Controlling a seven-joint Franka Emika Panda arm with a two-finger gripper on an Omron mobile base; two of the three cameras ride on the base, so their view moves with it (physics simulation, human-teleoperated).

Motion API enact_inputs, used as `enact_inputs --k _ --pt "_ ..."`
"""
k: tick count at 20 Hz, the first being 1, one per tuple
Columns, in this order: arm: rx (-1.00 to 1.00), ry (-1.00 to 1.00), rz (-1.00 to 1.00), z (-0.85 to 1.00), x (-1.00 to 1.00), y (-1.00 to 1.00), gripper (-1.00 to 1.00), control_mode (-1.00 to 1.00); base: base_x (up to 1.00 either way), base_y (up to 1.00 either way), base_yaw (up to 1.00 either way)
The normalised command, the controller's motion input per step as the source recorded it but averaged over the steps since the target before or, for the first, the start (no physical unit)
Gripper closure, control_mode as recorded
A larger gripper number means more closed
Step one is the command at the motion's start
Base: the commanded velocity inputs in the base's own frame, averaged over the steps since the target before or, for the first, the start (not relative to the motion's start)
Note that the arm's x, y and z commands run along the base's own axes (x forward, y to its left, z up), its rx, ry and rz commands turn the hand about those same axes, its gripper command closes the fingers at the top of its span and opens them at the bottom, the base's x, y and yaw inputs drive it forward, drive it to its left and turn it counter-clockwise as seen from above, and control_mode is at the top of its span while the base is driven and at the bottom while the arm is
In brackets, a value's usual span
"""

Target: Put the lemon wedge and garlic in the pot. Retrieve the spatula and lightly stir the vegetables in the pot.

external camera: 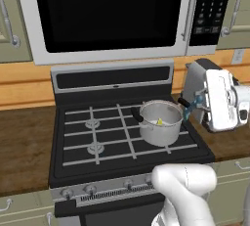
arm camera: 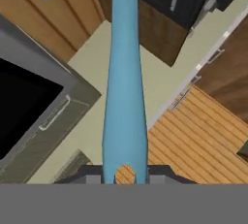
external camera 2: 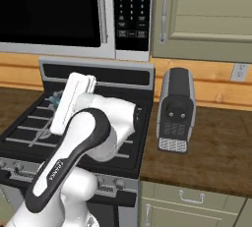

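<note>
Gripper [arm camera: 125, 179] staying... no: gripper clamping slim light-blue plastic spatula [arm camera: 125, 97] at handle end, jaws closed tight on it. Spatula looking light, stiff, slightly slippery; handle-end hold giving reach into shiny steel pot [external camera: 160, 121].

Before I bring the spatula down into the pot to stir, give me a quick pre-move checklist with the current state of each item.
1. Spatula in the gripper: ok, jaws shut on its handle in the hand view.
2. Lemon wedge in the pot: ok, yellow piece visible inside.
3. Garlic in the pot: cannot tell, the pot's wall hides most of the inside.
4. Pot upright on the stove: ok, it stands on the grate at the front right.
5. Spatula over the pot: not ok, the gripper sits beside the pot, to its right near the coffee machine.
6. Blade pointing down: cannot tell.
</note>
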Motion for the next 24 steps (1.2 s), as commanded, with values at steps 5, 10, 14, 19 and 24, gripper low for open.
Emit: enact_inputs --k 5,10,14,19,24 --pt "0.49 0.00 -0.17 0.05 0.00 -0.15 1.00 -1.00 0.00 0.00 0.00" --pt "0.41 0.00 -0.15 0.37 0.02 -0.04 1.00 -1.00 0.00 0.00 0.00" --pt "0.07 0.06 -0.34 0.05 0.19 -0.31 1.00 -1.00 0.00 0.00 0.00" --pt "0.04 0.16 -0.35 -0.09 0.12 -0.20 1.00 -1.00 0.00 0.00 0.00" --pt "0.27 0.23 -0.24 -0.17 0.13 -0.07 1.00 -1.00 0.00 0.00 0.00"
